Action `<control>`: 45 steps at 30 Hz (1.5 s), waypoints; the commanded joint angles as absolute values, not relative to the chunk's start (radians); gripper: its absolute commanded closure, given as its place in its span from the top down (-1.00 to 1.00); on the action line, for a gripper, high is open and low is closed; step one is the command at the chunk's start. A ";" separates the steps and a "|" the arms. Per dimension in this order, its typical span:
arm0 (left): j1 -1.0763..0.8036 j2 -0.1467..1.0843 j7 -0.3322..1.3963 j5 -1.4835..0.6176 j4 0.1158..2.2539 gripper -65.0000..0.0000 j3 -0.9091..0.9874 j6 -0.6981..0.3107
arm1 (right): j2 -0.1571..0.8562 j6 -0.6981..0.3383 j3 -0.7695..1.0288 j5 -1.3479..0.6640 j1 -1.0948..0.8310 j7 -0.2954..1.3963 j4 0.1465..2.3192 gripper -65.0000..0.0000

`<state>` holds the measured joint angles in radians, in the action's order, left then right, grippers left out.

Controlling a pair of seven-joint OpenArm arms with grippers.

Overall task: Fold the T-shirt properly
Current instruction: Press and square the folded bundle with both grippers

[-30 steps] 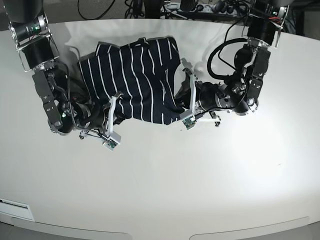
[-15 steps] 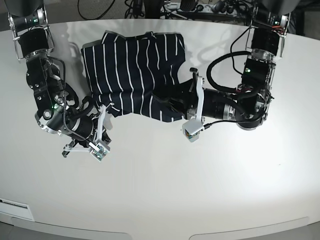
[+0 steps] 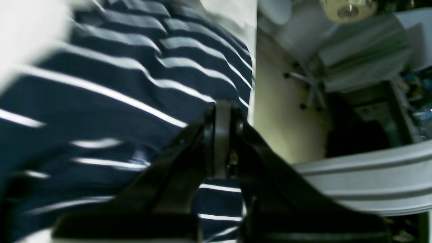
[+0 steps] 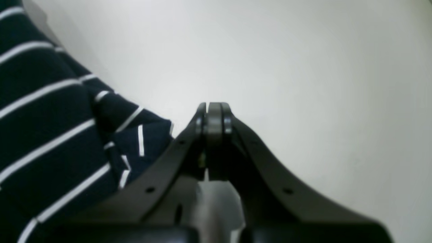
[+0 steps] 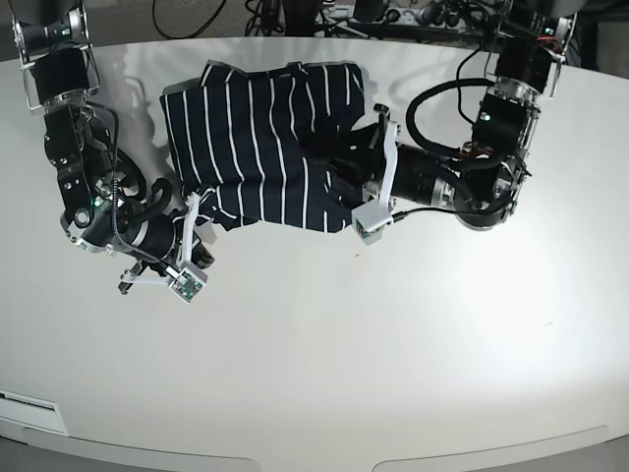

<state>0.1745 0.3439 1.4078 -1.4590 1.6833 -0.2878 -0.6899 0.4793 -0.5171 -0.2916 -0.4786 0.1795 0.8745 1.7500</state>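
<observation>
T-shirt (image 5: 265,138) bunched on table (image 5: 393,334) | left jaws closed over shirt | right jaws closed, empty

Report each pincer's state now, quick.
Left pincer: shut, against the T-shirt; a grip on fabric cannot be told.
Right pincer: shut, empty, beside the shirt over bare table.

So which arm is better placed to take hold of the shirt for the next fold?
Probably the left. Its hand sits shut over the T-shirt at its edge, fabric right beneath it. The right hand is shut over bare table, the shirt off to one side.
</observation>
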 commanded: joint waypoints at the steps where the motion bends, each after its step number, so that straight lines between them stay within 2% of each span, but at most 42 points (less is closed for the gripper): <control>1: 0.193 0.352 1.396 -1.484 1.701 -1.00 -0.281 -0.698 | 0.488 -0.516 -0.282 -0.482 0.208 0.850 1.763 -1.00; 8: 0.121 0.363 1.396 -1.437 1.697 -1.00 -0.281 -0.698 | 0.489 -0.524 -0.282 -0.507 0.208 0.892 1.763 -1.00; 12: 0.084 0.368 1.396 -1.374 1.697 -1.00 -0.281 -0.698 | 0.488 -0.611 -0.282 -0.638 0.208 0.955 1.763 -1.00; 19: 0.072 0.369 1.381 -1.118 1.675 -1.00 -0.281 -0.698 | 0.488 -0.619 -0.282 -0.659 0.194 0.996 1.763 -1.00; 24: 0.093 0.368 1.187 -0.919 1.604 -1.00 -0.282 -0.698 | 0.488 -0.625 -0.282 -0.659 0.141 0.996 1.763 -1.00; 32: 0.223 0.368 1.060 -0.829 1.463 -1.00 -0.282 -0.698 | 0.488 -0.619 -0.280 -0.659 0.048 1.008 1.768 -1.00; 36: 0.297 0.360 0.926 -0.768 1.373 -1.00 -0.282 -0.698 | 0.488 -0.567 -0.280 -0.659 0.038 1.010 1.775 -1.00; 41: 0.359 0.290 0.791 -0.646 1.220 -1.00 -0.282 -0.698 | 0.488 -0.503 -0.280 -0.662 0.038 1.011 1.781 -1.00; 45: 0.384 0.234 0.661 -0.577 1.102 -1.00 -0.287 -0.698 | 0.484 -0.494 -0.280 -0.711 0.035 1.034 1.804 -1.00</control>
<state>0.3717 0.2279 0.6128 -0.6231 1.0977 -0.2859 -0.7090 0.4782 -0.4927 -0.2859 -0.6918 0.0219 1.0458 1.7844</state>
